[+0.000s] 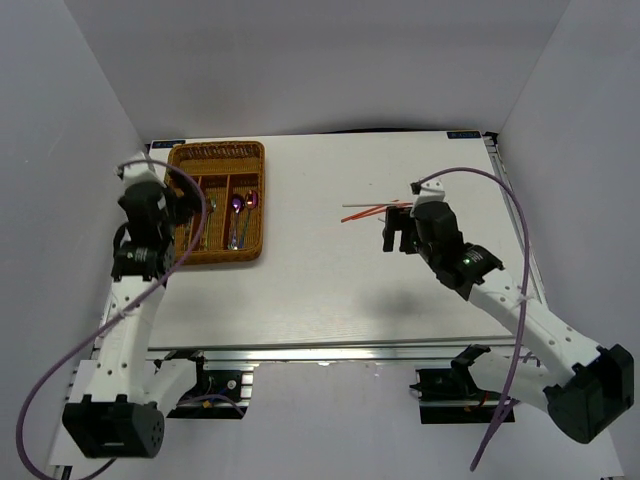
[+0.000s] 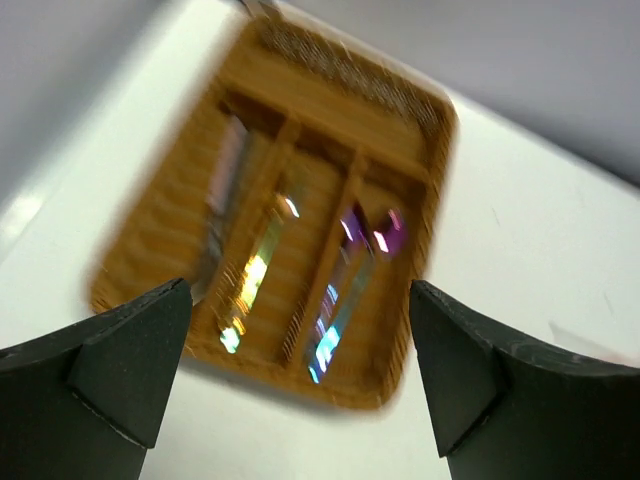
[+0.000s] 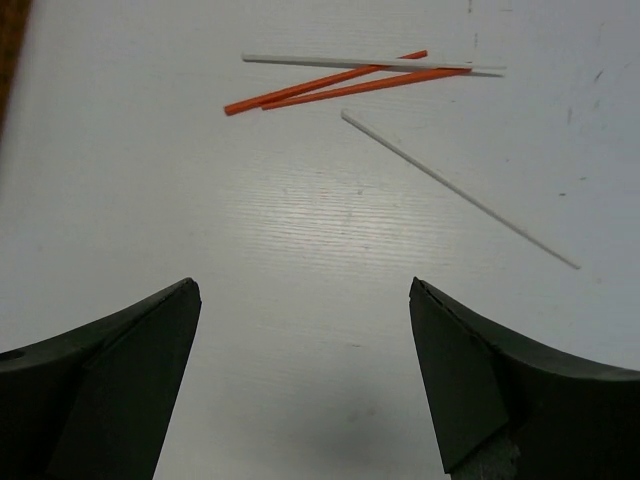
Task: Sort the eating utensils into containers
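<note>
The brown wicker tray (image 1: 215,153) stands at the table's far left. Its long slots hold purple iridescent spoons (image 1: 241,204) and a silver utensil (image 1: 210,206). In the left wrist view the tray (image 2: 340,92) is blurred, with purple spoons (image 2: 367,235) in the right slot, an iridescent utensil (image 2: 255,272) in the middle one and a silver one (image 2: 226,168) in the left. My left gripper (image 2: 300,370) is open and empty above the tray's left edge. Two red chopsticks (image 3: 330,86) and two white chopsticks (image 3: 460,190) lie on the table. My right gripper (image 3: 305,370) is open and empty, just short of them.
White walls enclose the table on the left, back and right. A purple cable (image 1: 515,215) loops over the right arm. The table's right edge (image 1: 505,180) is well away from the chopsticks (image 1: 366,211).
</note>
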{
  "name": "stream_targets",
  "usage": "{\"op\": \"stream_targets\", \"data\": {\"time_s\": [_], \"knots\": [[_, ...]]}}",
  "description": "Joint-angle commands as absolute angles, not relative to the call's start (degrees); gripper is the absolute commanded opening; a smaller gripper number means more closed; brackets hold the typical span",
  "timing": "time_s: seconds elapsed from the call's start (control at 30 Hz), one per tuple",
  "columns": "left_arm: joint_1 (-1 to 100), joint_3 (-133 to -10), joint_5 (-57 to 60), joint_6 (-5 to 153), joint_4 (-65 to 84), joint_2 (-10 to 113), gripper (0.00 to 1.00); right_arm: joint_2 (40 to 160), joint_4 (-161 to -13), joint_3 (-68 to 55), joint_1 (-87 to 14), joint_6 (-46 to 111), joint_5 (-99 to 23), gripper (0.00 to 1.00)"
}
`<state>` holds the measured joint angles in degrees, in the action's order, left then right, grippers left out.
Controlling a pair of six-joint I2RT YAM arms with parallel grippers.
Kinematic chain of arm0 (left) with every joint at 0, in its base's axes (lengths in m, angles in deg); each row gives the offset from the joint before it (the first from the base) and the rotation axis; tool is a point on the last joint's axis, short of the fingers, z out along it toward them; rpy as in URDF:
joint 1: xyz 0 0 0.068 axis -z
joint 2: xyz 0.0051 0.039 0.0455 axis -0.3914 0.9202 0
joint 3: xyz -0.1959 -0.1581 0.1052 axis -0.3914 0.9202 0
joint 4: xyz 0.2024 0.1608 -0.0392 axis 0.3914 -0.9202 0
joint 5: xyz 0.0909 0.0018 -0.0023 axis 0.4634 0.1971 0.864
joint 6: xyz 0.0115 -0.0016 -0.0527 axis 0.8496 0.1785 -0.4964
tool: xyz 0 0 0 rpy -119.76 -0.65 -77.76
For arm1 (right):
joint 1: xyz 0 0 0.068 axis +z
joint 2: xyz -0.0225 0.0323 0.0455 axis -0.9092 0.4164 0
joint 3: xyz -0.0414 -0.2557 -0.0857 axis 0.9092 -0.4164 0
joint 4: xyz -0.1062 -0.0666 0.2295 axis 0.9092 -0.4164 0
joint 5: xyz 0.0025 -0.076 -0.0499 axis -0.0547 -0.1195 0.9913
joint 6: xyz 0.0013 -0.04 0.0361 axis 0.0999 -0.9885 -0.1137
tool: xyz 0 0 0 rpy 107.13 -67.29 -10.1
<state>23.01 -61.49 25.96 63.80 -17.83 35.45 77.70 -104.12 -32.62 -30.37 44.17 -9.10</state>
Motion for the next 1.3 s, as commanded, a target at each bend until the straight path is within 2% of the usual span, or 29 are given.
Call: {"op": "stream_targets", "data": {"time_s": [0.0,0.2,0.23,0.33,0.4,0.57,0.7,0.97,1.03,1.07,1.17,1.27], "knots": [[23.2,-49.7,7.7,61.0,-12.1,31.1,0.98,84.5,-100.5,-32.0,-32.5,31.6,-7.9,0.89],[23.2,-37.6,8.4,62.2,-12.2,21.7,0.98,105.9,-109.8,-18.1,-39.9,18.5,-15.6,0.89],[23.6,-38.0,8.5,61.9,-12.7,20.6,0.98,108.8,-111.3,-16.1,-42.3,17.5,-16.7,0.87],[26.3,-38.2,14.1,62.6,-14.0,17.7,0.98,119.8,-114.5,-7.6,-46.0,13.5,-20.9,0.71],[28.0,-39.0,16.3,63.4,-15.0,18.3,0.98,126.2,-116.7,-1.4,-47.0,12.2,-22.1,0.66],[28.1,-40.1,14.4,64.2,-14.4,23.0,0.98,130.4,-114.8,1.5,-47.4,8.2,-26.6,0.66],[28.1,-40.1,14.3,64.4,-14.6,23.3,0.98,135.3,-120.1,4.6,-47.8,5.7,-29.6,0.65],[28.1,-40.1,13.7,64.5,-14.5,23.3,0.98,139.1,-119.7,1.5,-48.7,4.7,-34.4,0.61],[28.1,-39.9,13.6,64.5,-14.4,23.2,0.98,139.6,-120.5,1.3,-48.8,4.7,-36.7,0.56],[28.1,-40.0,13.8,64.5,-14.4,23.3,0.98,139.7,-121.7,1.1,-48.8,4.8,-37.7,0.48],[28.1,-40.1,14.1,64.5,-14.5,23.1,0.98,137.8,-121.1,-2.2,-47.7,5.7,-38.8,0.34],[28.1,-40.0,14.9,64.4,-14.8,22.9,0.98,135.7,-120.7,-5.8,-45.2,6.2,-38.2,0.30]]}}
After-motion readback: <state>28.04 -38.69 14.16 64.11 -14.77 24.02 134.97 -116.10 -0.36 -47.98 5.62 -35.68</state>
